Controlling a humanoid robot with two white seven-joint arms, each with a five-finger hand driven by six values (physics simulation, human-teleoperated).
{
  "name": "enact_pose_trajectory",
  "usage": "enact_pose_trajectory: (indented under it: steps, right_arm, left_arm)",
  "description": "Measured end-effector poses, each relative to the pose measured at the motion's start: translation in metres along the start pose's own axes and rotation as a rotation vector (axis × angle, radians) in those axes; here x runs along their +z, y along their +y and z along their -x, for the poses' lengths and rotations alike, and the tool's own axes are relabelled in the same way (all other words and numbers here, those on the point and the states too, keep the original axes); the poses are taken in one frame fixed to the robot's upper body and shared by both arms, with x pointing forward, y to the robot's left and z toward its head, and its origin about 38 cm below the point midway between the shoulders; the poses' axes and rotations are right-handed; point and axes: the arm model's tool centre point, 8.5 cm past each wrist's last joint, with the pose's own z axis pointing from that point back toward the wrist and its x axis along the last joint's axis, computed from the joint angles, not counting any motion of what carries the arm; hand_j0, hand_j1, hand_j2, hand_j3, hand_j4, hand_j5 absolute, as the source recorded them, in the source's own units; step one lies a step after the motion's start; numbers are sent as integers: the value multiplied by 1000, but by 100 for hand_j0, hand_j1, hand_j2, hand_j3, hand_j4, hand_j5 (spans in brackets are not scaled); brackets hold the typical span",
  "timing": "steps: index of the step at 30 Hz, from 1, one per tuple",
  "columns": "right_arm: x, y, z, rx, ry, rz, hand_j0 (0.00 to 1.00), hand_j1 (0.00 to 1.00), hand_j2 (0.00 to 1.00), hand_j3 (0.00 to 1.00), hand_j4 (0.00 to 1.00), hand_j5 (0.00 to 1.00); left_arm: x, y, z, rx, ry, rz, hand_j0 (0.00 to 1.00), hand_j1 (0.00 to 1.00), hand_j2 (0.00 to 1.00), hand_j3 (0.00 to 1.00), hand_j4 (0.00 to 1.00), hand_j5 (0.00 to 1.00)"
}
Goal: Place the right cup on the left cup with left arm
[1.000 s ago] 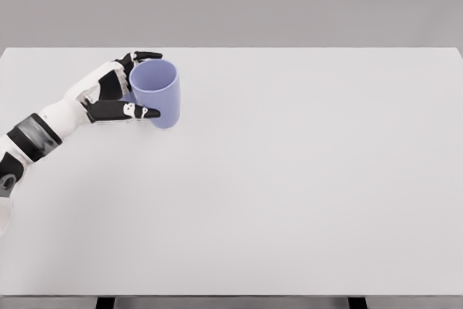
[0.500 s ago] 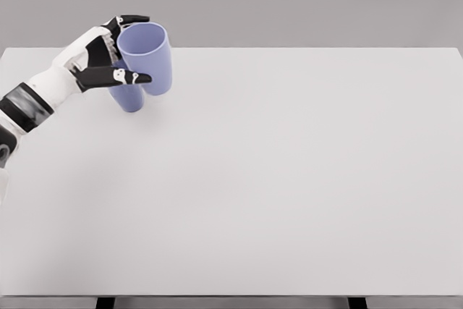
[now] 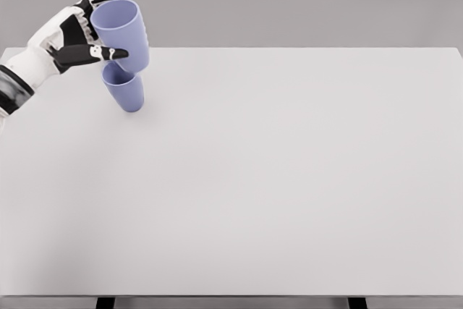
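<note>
- Hanging in the air, the right cup [image 3: 121,32] sits in the left hand [image 3: 72,37], fingers and thumb wrapped round its wall
- Directly beneath stands the left cup [image 3: 124,90] on the table [image 3: 289,179] (far left corner)
- Lifted and roughly aligned; lowering and release remain, I judge
- Both cups: smooth, tapered, lavender, seemingly plastic; tabletop matte white

Two cups sit at the far left of the tabletop [image 3: 289,179]. The lower cup [image 3: 124,90] stands upright on the surface near the back edge. The upper cup [image 3: 121,30] hangs directly above it, slightly tilted, its base over the lower cup's mouth. The left hand [image 3: 76,37] wraps the upper cup from the left, its arm entering from the left edge.
</note>
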Motion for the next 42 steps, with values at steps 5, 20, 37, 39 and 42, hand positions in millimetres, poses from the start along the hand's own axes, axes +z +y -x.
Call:
enact_pose_trajectory:
  steps: [5, 20, 37, 39, 42]
  right_arm:
    - [0, 0, 0, 0, 0, 0, 100, 100, 100, 100, 100, 100]
    - [0, 0, 0, 0, 0, 0, 100, 100, 100, 100, 100, 100]
    - [0, 0, 0, 0, 0, 0, 100, 100, 100, 100, 100, 100]
    - [0, 0, 0, 0, 0, 0, 100, 100, 100, 100, 100, 100]
    - [0, 0, 0, 0, 0, 0, 100, 100, 100, 100, 100, 100]
  left_arm:
    - [1, 13, 4, 10, 15, -33, 67, 67, 67, 67, 67, 67]
    - [9, 29, 29, 33, 86, -90, 67, 67, 67, 67, 67, 67]
    - [-1, 37, 40, 57, 114, -117, 67, 67, 67, 67, 67, 67]
    - [-5, 38, 41, 58, 117, -122, 67, 67, 67, 67, 67, 67]
    - [-5, 38, 48, 65, 134, -128, 67, 67, 67, 67, 67, 67]
